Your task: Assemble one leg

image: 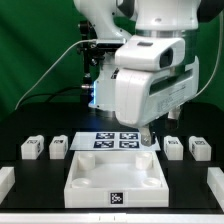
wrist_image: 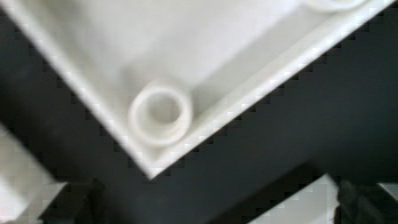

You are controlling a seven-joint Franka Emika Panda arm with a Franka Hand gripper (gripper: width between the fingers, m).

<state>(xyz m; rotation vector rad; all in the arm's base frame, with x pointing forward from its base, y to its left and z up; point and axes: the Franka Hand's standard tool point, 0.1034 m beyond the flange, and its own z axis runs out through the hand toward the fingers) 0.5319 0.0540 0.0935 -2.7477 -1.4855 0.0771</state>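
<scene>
The pincer [image: 148, 136] is held apart and empty over a corner of the square piece [image: 113, 178]. The legs [image: 32, 149] are set on the bench [image: 40, 200], two at each side of it.

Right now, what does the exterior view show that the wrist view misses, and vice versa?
Exterior only: four tagged legs, the marker board and the arm's body. Wrist only: a close view of the round ring inside the corner recess. Both: the large white moulded piece, with the gripper open over one corner.
</scene>
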